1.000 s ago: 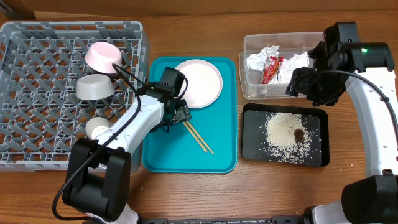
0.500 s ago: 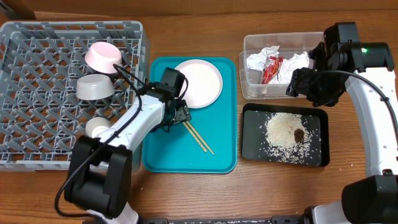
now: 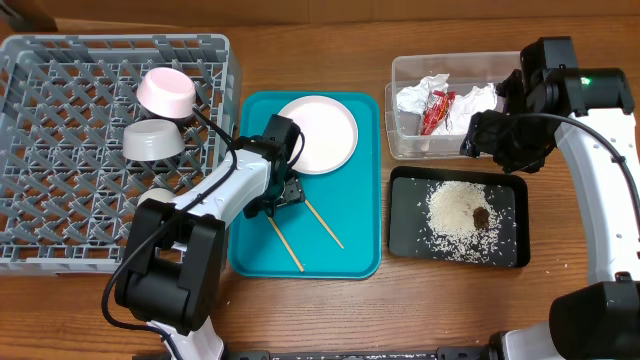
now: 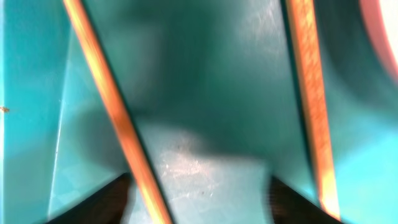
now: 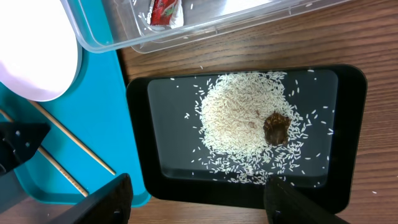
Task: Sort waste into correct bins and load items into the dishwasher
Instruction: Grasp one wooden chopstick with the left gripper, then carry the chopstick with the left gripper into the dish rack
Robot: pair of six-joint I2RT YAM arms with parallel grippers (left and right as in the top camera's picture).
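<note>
Two wooden chopsticks lie apart on the teal tray [image 3: 355,250]: one [image 3: 285,243] to the left, the other [image 3: 325,224] to the right. My left gripper [image 3: 285,190] is open and low over the tray. In the left wrist view one chopstick [image 4: 118,118] runs between its fingers [image 4: 199,208] and the other [image 4: 311,106] lies by the right finger. The white plate [image 3: 320,133] sits on the tray. The pink bowl [image 3: 165,93], the grey metal bowl [image 3: 152,141] and the white cup [image 3: 148,200] are in the dish rack [image 3: 60,120]. My right gripper [image 5: 199,199] is open and empty above the black tray [image 5: 348,143].
The clear tub [image 3: 402,140] holds crumpled napkins [image 3: 425,92] and the red wrapper [image 3: 435,110]. The black tray [image 3: 405,235] holds rice [image 3: 455,205] and the brown scrap [image 3: 481,216]. My left arm lies across the rack's right wall.
The two chopsticks lay together and now lie apart; one has slid down and to the left. My left gripper shifted slightly. The right arm has not moved.
</note>
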